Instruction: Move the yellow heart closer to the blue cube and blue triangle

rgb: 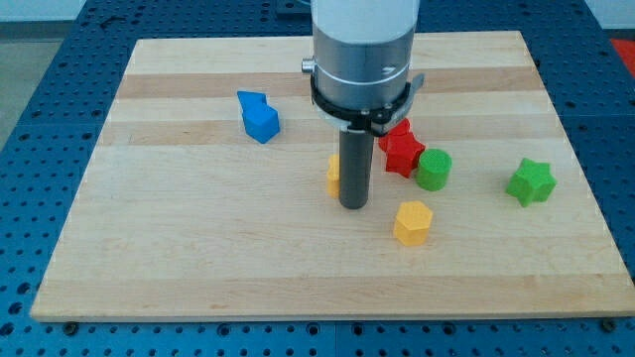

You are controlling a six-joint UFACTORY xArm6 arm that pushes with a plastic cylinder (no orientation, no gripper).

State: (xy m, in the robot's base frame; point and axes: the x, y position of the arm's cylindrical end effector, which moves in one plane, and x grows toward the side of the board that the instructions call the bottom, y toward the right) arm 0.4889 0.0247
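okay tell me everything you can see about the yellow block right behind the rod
Only a sliver of this yellow block shows, peeking out at the view's left of the rod; its shape cannot be made out. It looks like matte plastic, lying flat on the wooden board. My tip stands just in front of it, apparently touching or nearly so. The blue block lies up and to the view's left, well apart.

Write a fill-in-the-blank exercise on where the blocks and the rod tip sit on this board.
1. My tip rests just right of a partly hidden ___ block.
2. The block farthest toward the view's right is the ___ star.
3. The blue blocks lie toward the view's ___ of the rod.

Missing words: yellow; green; left
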